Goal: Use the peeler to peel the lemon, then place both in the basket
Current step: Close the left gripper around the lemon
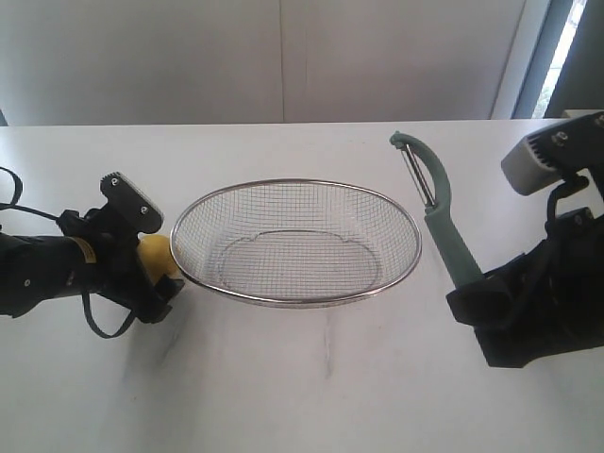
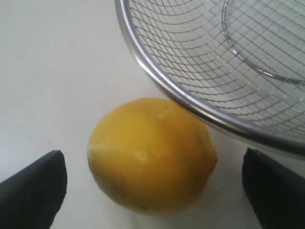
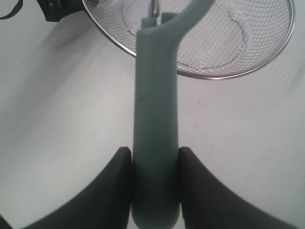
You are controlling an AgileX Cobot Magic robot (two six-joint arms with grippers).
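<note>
The yellow lemon (image 1: 156,256) (image 2: 151,155) lies on the white table, right against the left rim of the wire-mesh basket (image 1: 294,183) (image 2: 157,81). My left gripper (image 1: 148,257) (image 2: 155,183) is open, one black finger on each side of the lemon with a gap on both sides. My right gripper (image 1: 469,293) (image 3: 155,183) is shut on the lower handle of the teal-green peeler (image 1: 437,208) (image 3: 156,105). The peeler stands up off the table, its looped head and blade to the right of the basket (image 3: 267,50).
A white wall rises behind the table's far edge (image 1: 283,123). A window frame (image 1: 557,47) shows at the back right. Bare white tabletop (image 1: 311,377) lies in front of the basket.
</note>
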